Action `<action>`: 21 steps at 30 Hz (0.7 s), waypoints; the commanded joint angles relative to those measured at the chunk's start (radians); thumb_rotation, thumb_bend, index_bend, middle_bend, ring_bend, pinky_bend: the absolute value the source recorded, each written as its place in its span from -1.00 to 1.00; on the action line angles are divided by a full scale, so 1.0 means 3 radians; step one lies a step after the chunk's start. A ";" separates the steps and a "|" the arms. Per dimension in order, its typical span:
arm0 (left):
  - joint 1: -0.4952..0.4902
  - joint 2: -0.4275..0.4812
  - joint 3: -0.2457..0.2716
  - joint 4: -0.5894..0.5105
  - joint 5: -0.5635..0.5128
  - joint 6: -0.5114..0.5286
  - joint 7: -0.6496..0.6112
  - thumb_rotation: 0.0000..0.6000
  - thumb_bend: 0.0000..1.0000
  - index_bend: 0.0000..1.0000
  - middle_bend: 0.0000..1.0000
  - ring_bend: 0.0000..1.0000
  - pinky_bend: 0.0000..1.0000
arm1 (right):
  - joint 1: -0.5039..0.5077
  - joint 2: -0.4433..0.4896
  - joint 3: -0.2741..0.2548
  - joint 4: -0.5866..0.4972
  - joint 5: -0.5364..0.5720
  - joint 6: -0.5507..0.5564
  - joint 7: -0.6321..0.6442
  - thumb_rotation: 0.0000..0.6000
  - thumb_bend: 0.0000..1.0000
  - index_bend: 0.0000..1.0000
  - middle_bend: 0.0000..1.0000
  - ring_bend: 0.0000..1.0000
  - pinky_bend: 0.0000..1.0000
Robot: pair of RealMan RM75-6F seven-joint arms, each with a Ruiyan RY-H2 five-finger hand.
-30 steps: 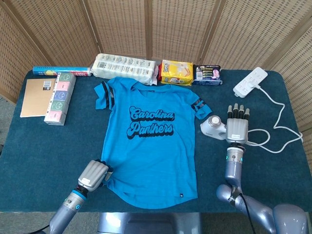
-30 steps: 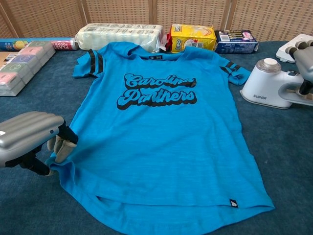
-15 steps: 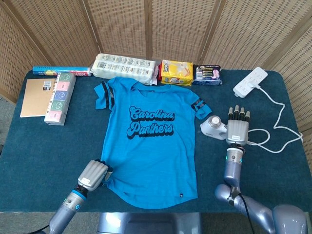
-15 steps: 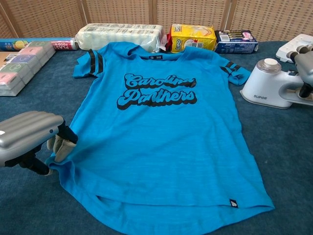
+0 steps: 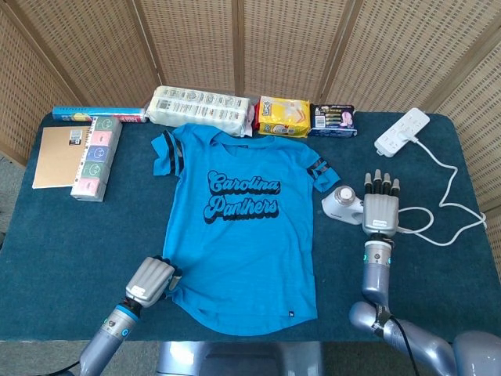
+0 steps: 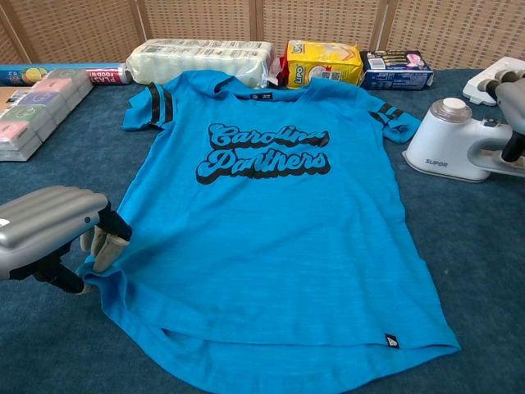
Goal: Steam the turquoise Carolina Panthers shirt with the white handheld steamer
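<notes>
The turquoise Carolina Panthers shirt lies flat on the blue table, collar toward the far side. My left hand is at its lower left hem, fingers curled, pinching the bunched edge of the cloth. The white handheld steamer lies on the table just right of the shirt's sleeve. My right hand is over the steamer's handle with its fingers stretched out flat, holding nothing. I cannot tell whether it touches the handle.
A white power strip with a looping cord lies at the right. Along the far edge are a tissue pack, a yellow packet and a dark box. A box stack and a brown book sit left.
My right hand has shifted only slightly over the steamer's handle. The left hand and the shirt have not moved.
</notes>
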 commanded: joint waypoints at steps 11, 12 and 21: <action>0.0022 0.0057 0.0022 -0.0082 0.0017 0.0038 0.0023 1.00 -0.34 0.52 0.37 0.09 -0.03 | -0.0205 0.0558 0.0005 -0.1068 -0.0026 0.0227 0.0099 1.00 -0.34 -1.00 -0.94 -0.96 -0.90; 0.0026 0.0069 0.0027 -0.0100 0.0015 0.0040 0.0034 1.00 -0.34 0.52 0.37 0.08 -0.04 | -0.0221 0.0595 -0.0001 -0.1130 -0.0039 0.0245 0.0113 1.00 -0.34 -1.00 -0.94 -0.96 -0.90; 0.0004 0.0444 0.0134 -0.0649 -0.0488 -0.0233 0.0517 1.00 -0.61 -0.54 -0.18 -0.46 -0.45 | -0.0355 0.0939 -0.0091 -0.1612 -0.0156 0.0370 0.0219 1.00 -0.34 -1.00 -0.94 -0.96 -0.90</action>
